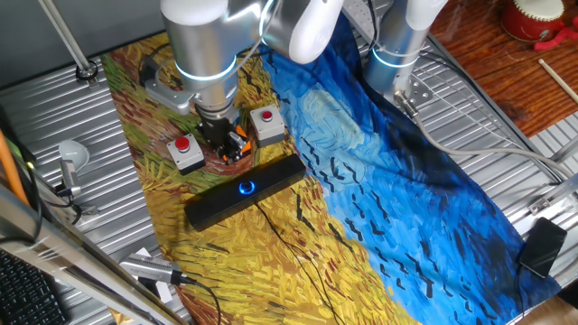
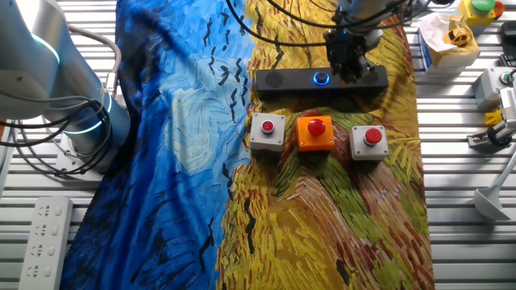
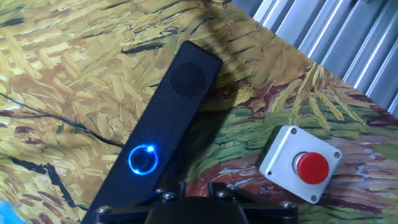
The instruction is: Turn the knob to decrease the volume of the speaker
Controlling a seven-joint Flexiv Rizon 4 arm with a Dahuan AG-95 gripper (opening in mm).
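The end effector is hovering just at 3 o'clock of the knob at the middle of the speaker (whether it is spread I cannot tell), and that small, stiff, likely slick dial is probably wanting a light pinch around its rim.

Seen from above a table draped in a painted cloth of yellow and blue. Black speaker lying slantwise on the yellow half, knob glowing blue at its middle. Gripper hanging just behind the bar, apart from the knob, jaws too dark to read. Grey button boxes on either side of it, orange box partly hidden behind. Thin cable trailing across the cloth.
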